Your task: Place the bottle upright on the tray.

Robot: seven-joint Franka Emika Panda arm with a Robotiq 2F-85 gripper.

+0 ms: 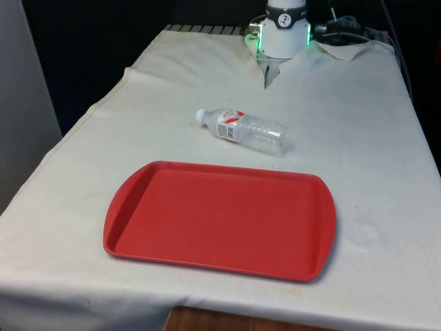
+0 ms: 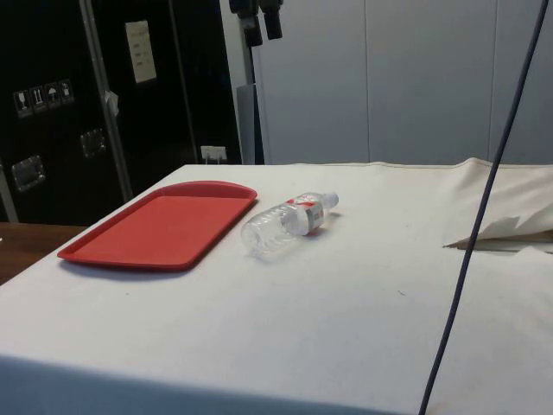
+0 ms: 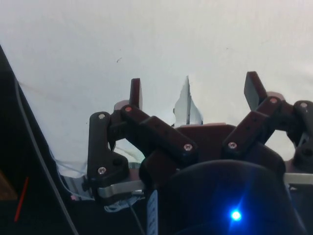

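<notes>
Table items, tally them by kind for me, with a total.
Bottles: 1, a clear bottle lying on its side on the cloth
Trays: 1, a red tray
Total: 2

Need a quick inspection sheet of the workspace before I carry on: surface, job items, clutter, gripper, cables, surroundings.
Surface: table under a white cloth, creased near the robot base.
Job's things: clear plastic bottle with a red-and-white label lies on its side on the cloth, beyond the tray, cap toward the front view's left. Red tray is bare, near the table's front edge.
Clutter: nothing seen.
Gripper: gripper open, holding nothing, high above the cloth; its fingers hang at the side view's top edge.
Cables: dark cable crosses the side view diagonally; more cables behind the robot base.
Surroundings: black curtains, dark cabinets, pale wall panels.
</notes>
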